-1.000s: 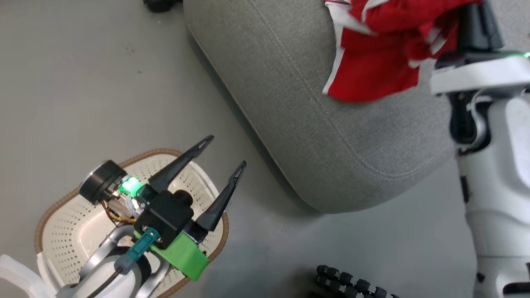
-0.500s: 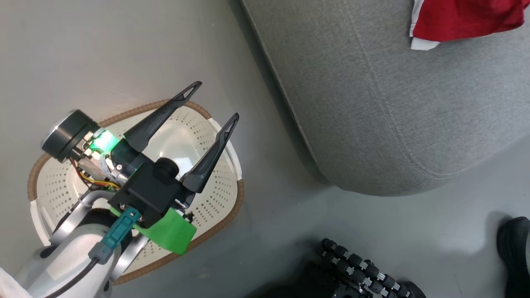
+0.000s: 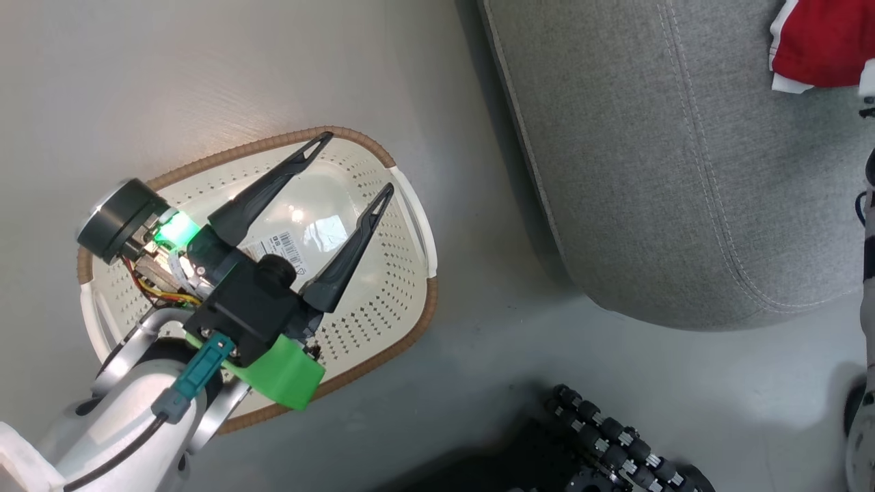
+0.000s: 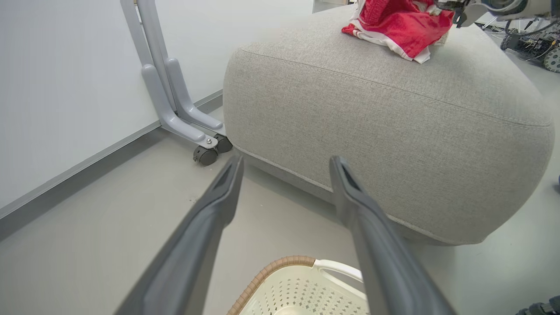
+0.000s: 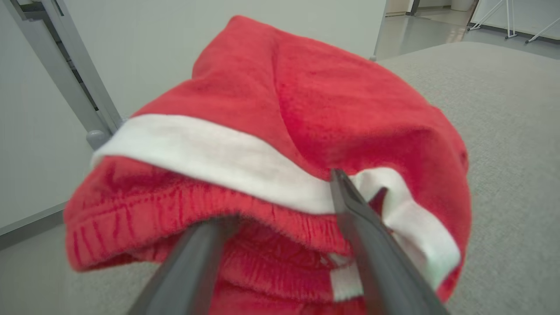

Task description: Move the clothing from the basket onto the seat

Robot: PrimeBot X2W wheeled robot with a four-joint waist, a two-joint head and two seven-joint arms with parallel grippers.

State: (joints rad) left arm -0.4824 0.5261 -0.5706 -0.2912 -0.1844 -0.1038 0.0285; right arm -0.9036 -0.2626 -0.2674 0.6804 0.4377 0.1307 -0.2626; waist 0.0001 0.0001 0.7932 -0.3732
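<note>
Clothing (image 5: 306, 109) has dropped onto seat (image 3: 649, 171); parted right fingers (image 5: 376, 253) perhaps touch it; left fingers (image 3: 273, 184) gape emptily.

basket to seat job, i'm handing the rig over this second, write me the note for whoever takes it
Left hand: open, holding nothing, hovering over the basket.
Right hand: open, fingers spread at the red clothing, not clamped on it.
Things: the clothing lies in a heap on top of the seat; the basket stands beside the seat, apart from it.
Done: the basket floor that shows holds just a sticker; the left arm hides part of it.
Left: probably draw the right hand clear and check the hidden part of the basket.
</note>
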